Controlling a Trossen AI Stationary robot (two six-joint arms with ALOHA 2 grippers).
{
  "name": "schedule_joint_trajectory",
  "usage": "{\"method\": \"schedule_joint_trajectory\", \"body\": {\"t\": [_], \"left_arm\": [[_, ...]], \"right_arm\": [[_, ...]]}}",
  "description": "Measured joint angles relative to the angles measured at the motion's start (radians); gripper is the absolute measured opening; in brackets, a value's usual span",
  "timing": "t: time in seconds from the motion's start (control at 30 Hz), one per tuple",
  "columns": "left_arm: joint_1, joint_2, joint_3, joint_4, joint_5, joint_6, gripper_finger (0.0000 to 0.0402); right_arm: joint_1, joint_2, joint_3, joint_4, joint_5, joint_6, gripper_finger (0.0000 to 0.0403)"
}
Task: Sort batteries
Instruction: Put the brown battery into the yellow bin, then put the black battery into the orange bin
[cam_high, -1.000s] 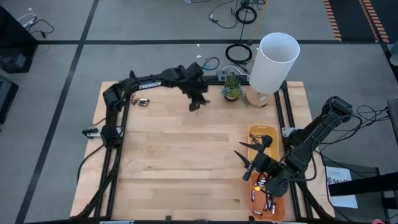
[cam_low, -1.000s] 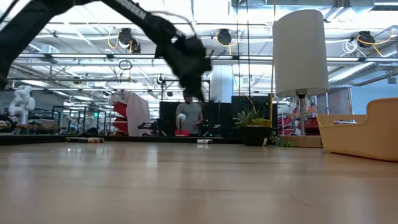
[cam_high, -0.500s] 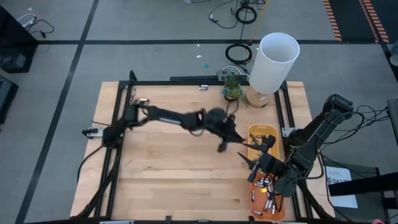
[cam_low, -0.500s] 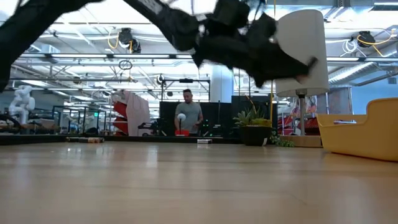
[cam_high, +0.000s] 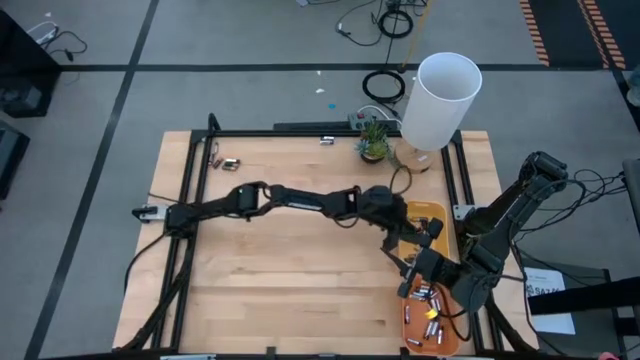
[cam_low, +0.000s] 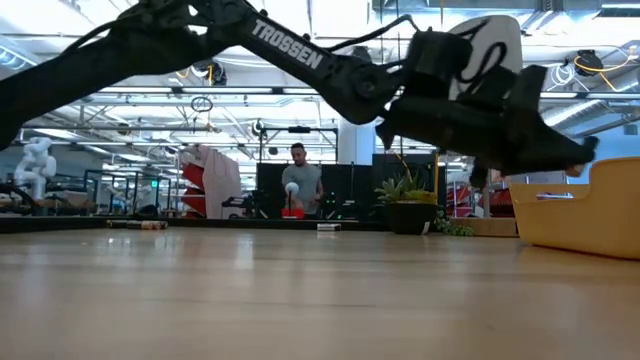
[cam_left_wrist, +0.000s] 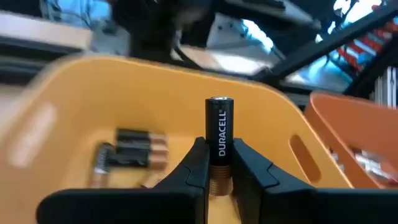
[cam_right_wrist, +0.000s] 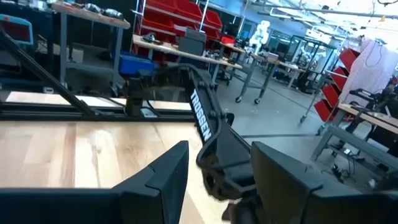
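My left gripper (cam_left_wrist: 219, 177) is shut on a black and copper battery (cam_left_wrist: 219, 134) and hovers just over the yellow tray (cam_high: 432, 210) at the table's right side. More dark batteries (cam_left_wrist: 134, 149) lie on that tray's floor. The orange tray (cam_high: 447, 335), nearer the front edge, holds several batteries (cam_high: 428, 310). My right gripper (cam_high: 412, 262) stands open above the gap between the two trays, with nothing between its fingers (cam_right_wrist: 163, 180). My left gripper pinches the battery's copper lower end (cam_left_wrist: 219, 171) between its two fingers. The fingers reach out nearly level from the table's left side, tipped slightly down. The battery sticks up from between the fingertips, at right angles to the fingers, lifted clear above the yellow tray's floor.
A white lamp (cam_high: 440, 100) and a small potted plant (cam_high: 374, 142) stand at the far right. Loose batteries (cam_high: 228, 163) lie at the table's far left corner. The left arm (cam_high: 300, 198) stretches across the table's middle.
My left gripper has swung from the table's far edge toward the right and near side, sinking and tipping from pointing down to nearly level, and now reaches over the yellow tray.
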Motion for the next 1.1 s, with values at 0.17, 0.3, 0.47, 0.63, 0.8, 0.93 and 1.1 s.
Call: {"method": "schedule_joint_trajectory", "body": {"t": [0.17,0.3,0.47,0.63,0.8,0.93,1.1], "left_arm": [[-0.013,0.014,0.009,-0.040,0.002,0.011,0.0106],[-0.013,0.008,0.010,-0.039,0.008,0.009,0.0159],[0.004,-0.024,0.009,-0.110,0.072,0.040,0.0181],[0.017,-0.122,0.012,-0.406,0.046,0.259,0.0183],[0.013,-0.208,0.011,-0.813,-0.095,0.477,0.0184],[0.025,-0.246,0.012,-1.180,-0.148,0.549,0.0185],[0.060,-0.244,-0.055,-1.593,-0.207,0.557,0.0185]], "right_arm": [[0.000,0.000,0.000,0.017,-0.003,-0.029,0.0167],[0.000,0.000,0.000,0.017,-0.004,-0.029,0.0167],[0.000,0.000,0.000,0.017,-0.004,-0.029,0.0167],[0.005,0.000,0.000,0.016,-0.004,-0.028,0.0167],[0.021,0.001,0.000,0.004,-0.004,-0.027,0.0167],[0.032,0.001,0.000,-0.012,-0.004,-0.025,0.0167],[0.032,0.001,0.000,-0.092,-0.004,0.039,0.0167]]}}
